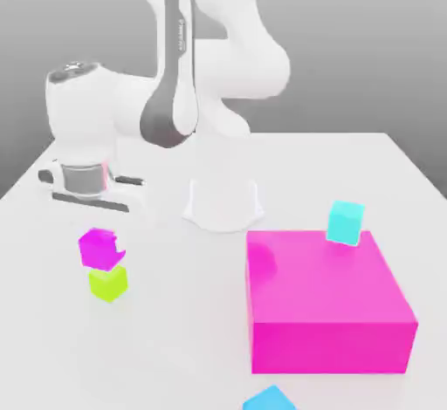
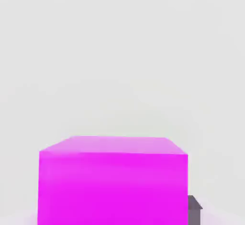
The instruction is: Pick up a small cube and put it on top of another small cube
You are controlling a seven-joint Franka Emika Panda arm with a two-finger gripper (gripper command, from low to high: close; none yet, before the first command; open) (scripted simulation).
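Magenta cube (image 1: 96, 249), one: pinched in gripper (image 1: 103, 247), apparently held high so its underside clears lime cube (image 1: 108, 283), intended base for stacking

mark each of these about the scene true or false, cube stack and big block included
1. The small magenta cube sits below the lime cube in the exterior view. False: it appears above it.
2. The large magenta block is bigger than the lime cube. True.
3. The cyan cube is at the exterior view's far left. False: it is toward the right.
4. A blue object shows at the exterior view's lower edge. True.
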